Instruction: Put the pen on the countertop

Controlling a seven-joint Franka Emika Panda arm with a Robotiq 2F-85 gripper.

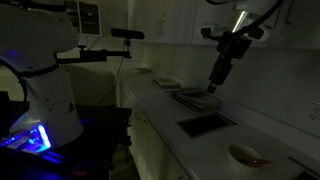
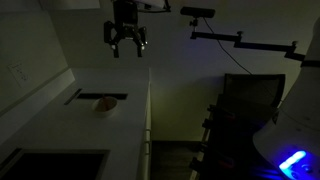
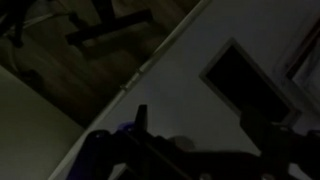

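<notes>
The pen (image 1: 251,160) is a thin reddish-brown stick lying in the pale bowl (image 1: 244,153) on the near end of the countertop (image 1: 165,112). In an exterior view the pen (image 2: 108,99) shows as a reddish streak at the rim of the bowl (image 2: 105,105). My gripper (image 1: 214,86) hangs open and empty high above the near part of the countertop (image 2: 120,125), close to the bowl; it also shows in an exterior view (image 2: 127,45). In the wrist view my gripper (image 3: 205,125) has its fingers spread over the pale countertop (image 3: 190,90). The room is very dim.
Dark flat trays (image 1: 191,97) lie on the counter beyond the gripper. A dark rectangular inset (image 1: 206,125) sits between the trays and the bowl, and shows in the wrist view (image 3: 236,74). Another dark rectangle (image 2: 50,165) is at the near counter end. A camera arm (image 2: 235,40) stands beside the counter.
</notes>
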